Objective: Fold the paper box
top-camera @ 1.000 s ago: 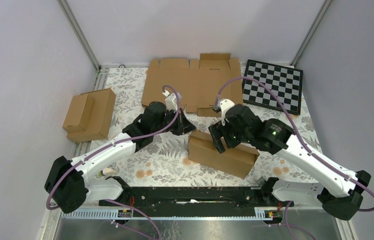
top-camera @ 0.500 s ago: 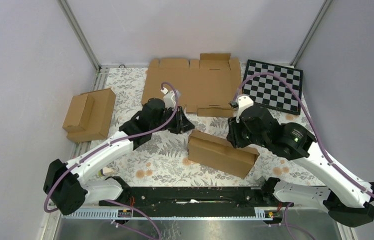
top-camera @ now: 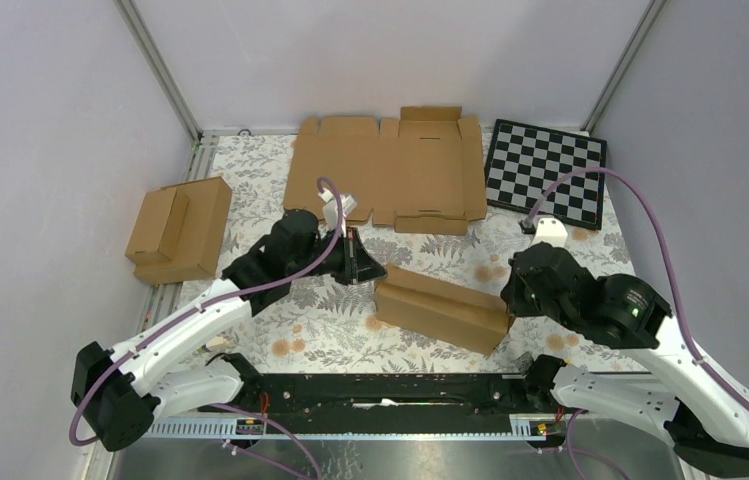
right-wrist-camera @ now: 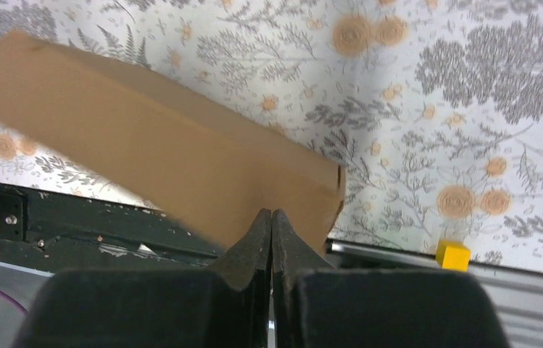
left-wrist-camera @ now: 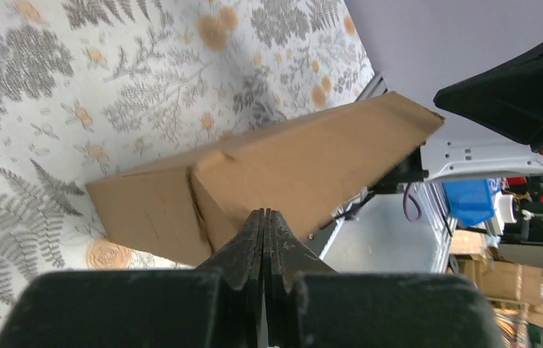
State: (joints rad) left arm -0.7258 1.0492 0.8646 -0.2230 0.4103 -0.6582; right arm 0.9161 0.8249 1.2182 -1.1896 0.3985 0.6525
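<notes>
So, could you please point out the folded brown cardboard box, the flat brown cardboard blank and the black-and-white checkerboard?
Folded brown cardboard box (top-camera: 442,305): top external view, middle of its top face.
Flat brown cardboard blank (top-camera: 390,175): top external view, its central panel.
Black-and-white checkerboard (top-camera: 548,172): top external view, centre of the board.

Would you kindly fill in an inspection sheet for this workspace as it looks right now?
Surface: fern-and-flower printed tablecloth, lying flat.
Job's things: brown corrugated cardboard mailer box, lid down, lying slantwise at centre.
Clutter: flat brown cardboard blank at the back; two joined small brown boxes at left; black-and-white checkerboard back right; small yellow cube by the near edge.
Grippers: left tool shut, empty, at the box's left end; right tool shut, empty, at its right end; contact unclear.
Cables: purple cables looped off both wrists, clear of the box.
Surroundings: plain grey walls; metal frame posts.
</notes>
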